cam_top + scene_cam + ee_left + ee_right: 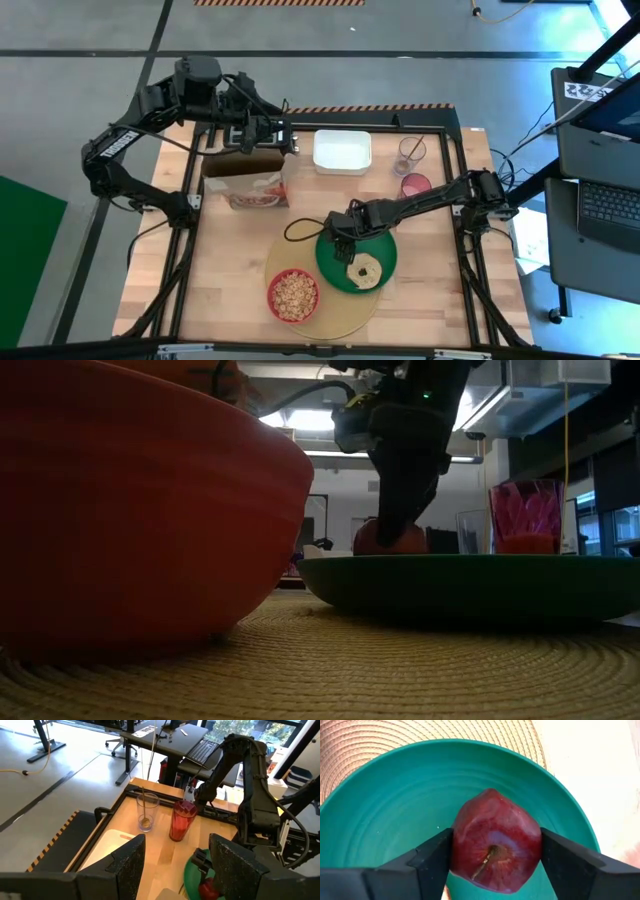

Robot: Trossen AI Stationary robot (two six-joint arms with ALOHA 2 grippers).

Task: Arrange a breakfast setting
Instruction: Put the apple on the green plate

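My right gripper (342, 240): over green plate (330, 262), beside bagel (366, 271). Plate and red bowl (293, 296) of cereal (294, 292): on tan mat (340, 310). My left gripper (268, 133): above cereal box (243, 176). Far edge of tabletop (225, 260): white tray (343, 151), clear glass (410, 152), pink cup (415, 185).

Left arm (118, 143): white lettering along its link, too small to read. Apart from a white label on the dark desk, nothing else carries legible text, labels or numbers.
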